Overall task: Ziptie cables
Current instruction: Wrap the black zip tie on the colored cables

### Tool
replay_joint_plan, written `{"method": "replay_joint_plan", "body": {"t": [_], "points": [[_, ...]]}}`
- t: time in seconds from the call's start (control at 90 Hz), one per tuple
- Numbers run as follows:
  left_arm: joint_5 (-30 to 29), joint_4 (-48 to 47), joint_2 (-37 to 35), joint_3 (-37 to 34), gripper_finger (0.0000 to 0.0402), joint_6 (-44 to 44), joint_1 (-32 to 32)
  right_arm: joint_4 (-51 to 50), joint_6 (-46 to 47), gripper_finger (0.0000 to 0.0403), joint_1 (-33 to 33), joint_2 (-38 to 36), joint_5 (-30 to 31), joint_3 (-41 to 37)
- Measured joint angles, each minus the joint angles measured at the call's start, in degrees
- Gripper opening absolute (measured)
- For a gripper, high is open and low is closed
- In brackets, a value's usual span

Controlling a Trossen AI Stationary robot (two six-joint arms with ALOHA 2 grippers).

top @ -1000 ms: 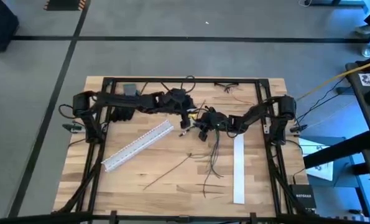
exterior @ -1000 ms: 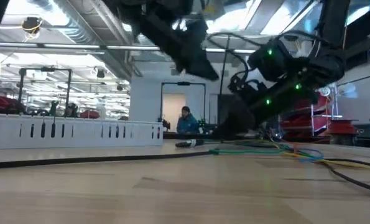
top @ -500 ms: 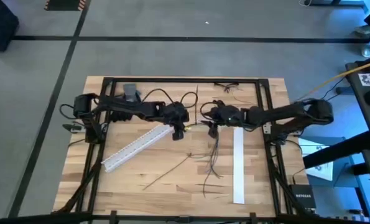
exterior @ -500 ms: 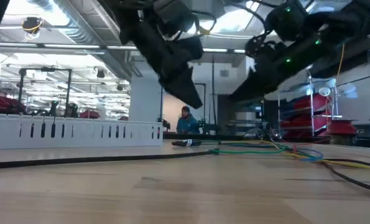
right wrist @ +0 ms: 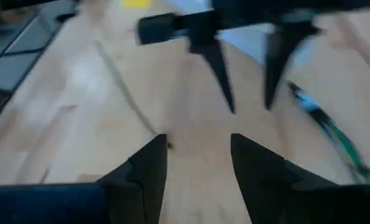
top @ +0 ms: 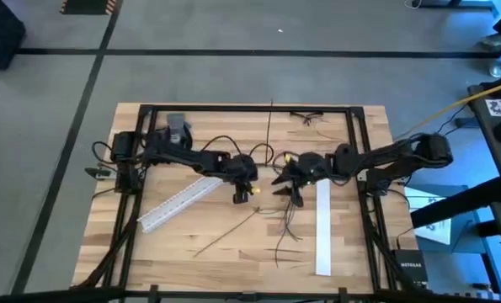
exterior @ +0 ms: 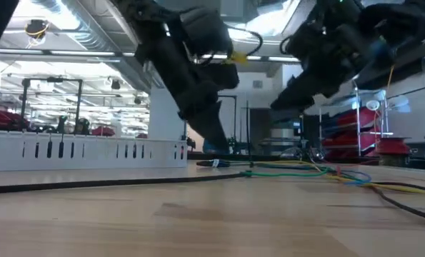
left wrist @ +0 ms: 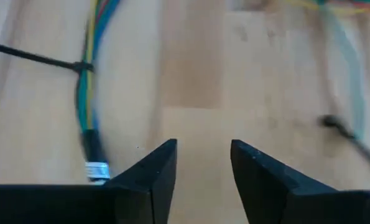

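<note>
Wooden counter (top: 191, 269), mid-frame: your left gripper (left wrist: 202, 163) and right gripper (right wrist: 199, 160) hover spread and empty; one tie already circles the cables (left wrist: 88, 74) (loose strands remain).

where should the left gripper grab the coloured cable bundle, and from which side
Probably just past the zip tie already around the cable bundle, coming from above with open fingers astride it: there the strands lie flat on the table, gathered tight. The left gripper is open beside it.
</note>
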Motion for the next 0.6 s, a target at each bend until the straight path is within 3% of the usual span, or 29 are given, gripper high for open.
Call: {"method": "replay_joint_plan", "body": {"t": [0.256,0.444,0.6], "points": [[0.0,-2.77,-2.2,0.04,0.0136,-7.0,-6.61,0.09,-3.56,0.017,3.3,3.4,7.93,-0.05],[-0.38,-0.2,-1.57,0.04,0.0136,-10.92,-12.11,0.96,-3.31,0.017,3.91,3.88,10.17,0.0],[-8.04,-0.33,-0.69,0.04,0.0136,-14.91,-16.26,1.73,-2.85,0.017,6.15,3.88,12.95,0.02]]}}
